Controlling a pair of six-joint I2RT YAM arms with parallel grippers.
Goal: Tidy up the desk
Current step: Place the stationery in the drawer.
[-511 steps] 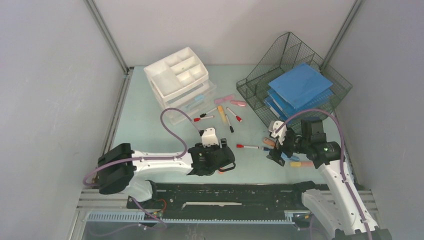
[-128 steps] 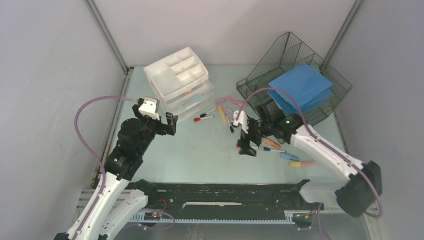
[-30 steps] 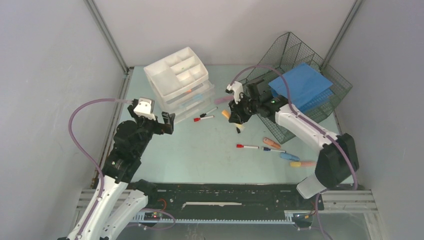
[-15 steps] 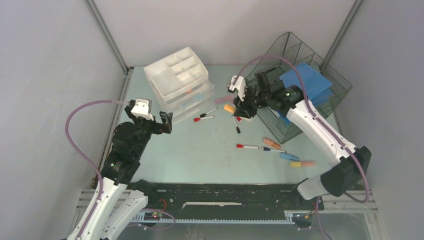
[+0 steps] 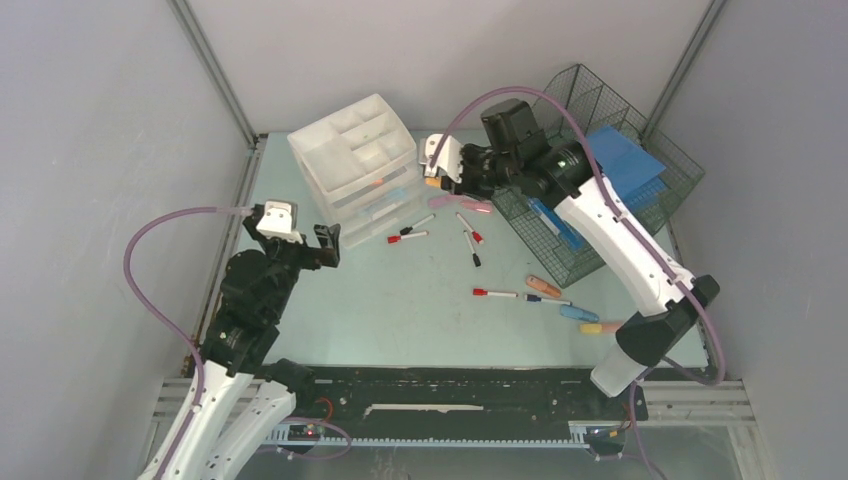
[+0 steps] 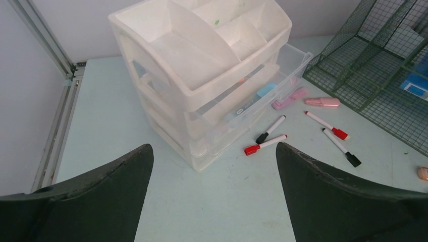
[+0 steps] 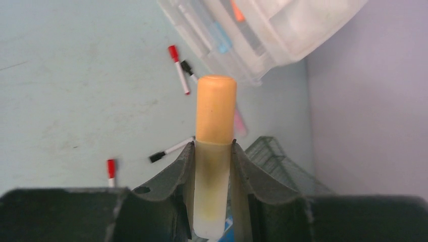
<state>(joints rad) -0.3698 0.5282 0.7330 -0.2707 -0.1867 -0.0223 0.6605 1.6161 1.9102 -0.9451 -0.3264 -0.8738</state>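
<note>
Wrist view reveals right end effector point(image 7: 214, 148) clamping orange-capped marker point(image 7: 216, 108); left end effector point(image 6: 213, 148) spread wide, empty.

The lower body of the orange-capped marker point(image 7: 216, 108) is visible between the fingers of my right end effector point(image 7: 214, 147). At the left wrist view's right edge, the wire tray point(image 6: 383, 60) and a peach object point(image 6: 423, 173) are cut off.
</note>
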